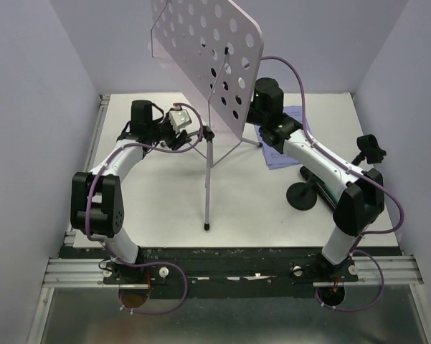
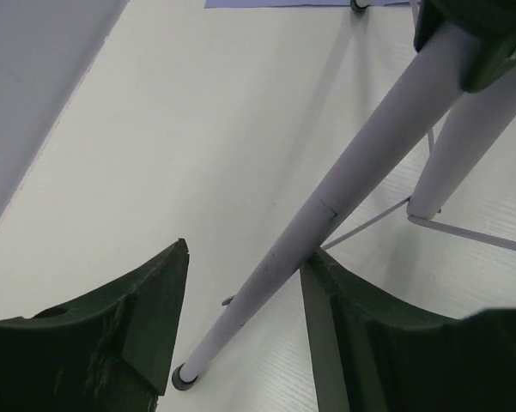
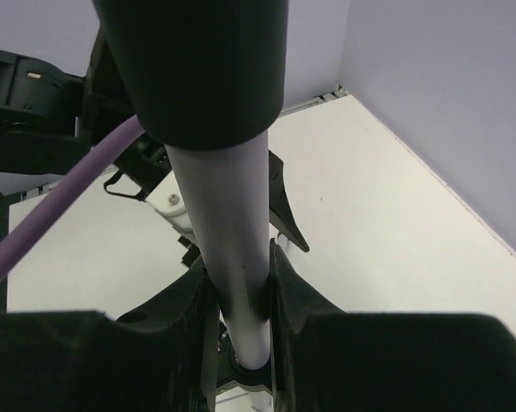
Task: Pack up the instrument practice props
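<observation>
The music stand stands mid-table: its lilac perforated plate (image 1: 208,43) sits on a silver pole over tripod legs (image 1: 208,179). My right gripper (image 3: 238,275) is shut on the pole (image 3: 227,215); in the top view the plate hides it. My left gripper (image 1: 192,136) is at the tripod hub. It is open (image 2: 245,257) with one tripod leg (image 2: 352,172) passing between the fingers, against the right finger (image 2: 326,283). Pale blue sheet pages (image 1: 283,147) lie under my right arm. One black round-based clip holder (image 1: 303,196) stands at the right, another (image 1: 369,148) near the right wall. The teal microphone is partly in view beside my right arm.
Lilac walls close in the table on the left, back and right. A thin brace wire (image 2: 464,227) links the tripod legs. Purple cables (image 1: 294,72) loop off both arms. The table's front edge meets a metal rail (image 1: 222,269).
</observation>
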